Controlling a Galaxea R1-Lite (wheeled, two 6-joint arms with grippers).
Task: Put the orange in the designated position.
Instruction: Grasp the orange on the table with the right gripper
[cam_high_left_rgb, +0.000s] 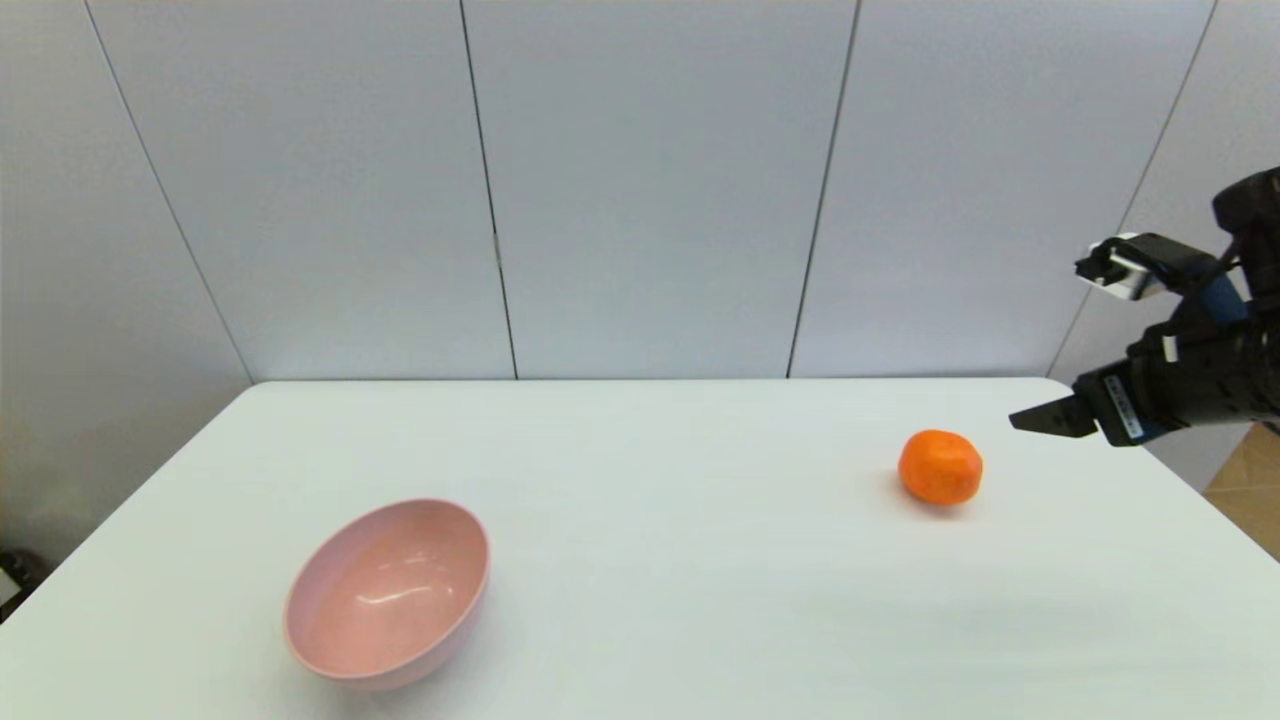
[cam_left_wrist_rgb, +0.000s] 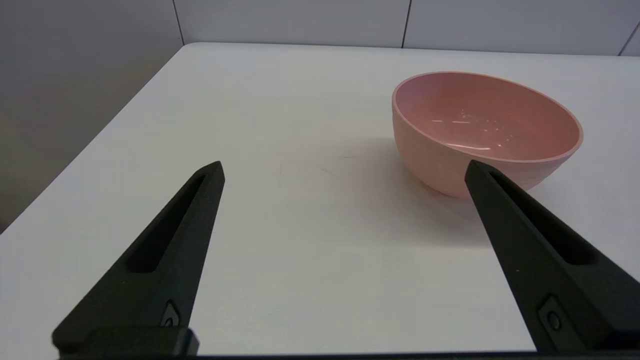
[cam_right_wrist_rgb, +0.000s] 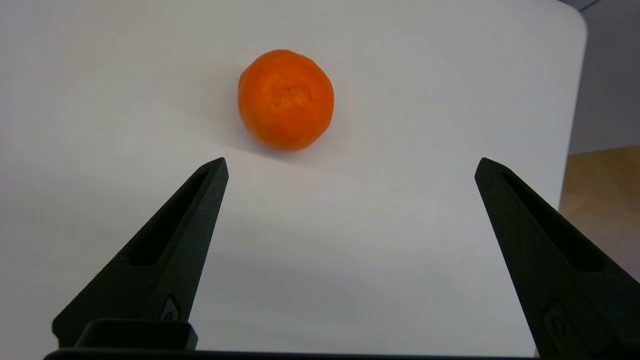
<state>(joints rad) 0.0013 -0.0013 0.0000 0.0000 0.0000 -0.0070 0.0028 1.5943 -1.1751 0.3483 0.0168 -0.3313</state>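
In the head view, we see the orange resting on the white table, toward our right side and nearer the far edge. Our right gripper hangs in the air just to the right of the fruit and a little above it, not touching it. The pink bowl stands well apart, on the near left part of the table, and it is empty. Our left arm is not visible here.

In the left wrist view, our left gripper has its fingers spread wide and holds nothing. It waits low over the table near the left edge, with the pink bowl just beyond it.

In the right wrist view, the fingers of our right gripper are also wide apart and empty. The orange lies ahead of them, a little off the middle line, closer to one finger.

We judge that the step in hand is the approach for the grasp. The next move calls for centring the fingers around the fruit, coming down, and closing gently, because a round fruit can roll away. The bowl is probably the designated place.
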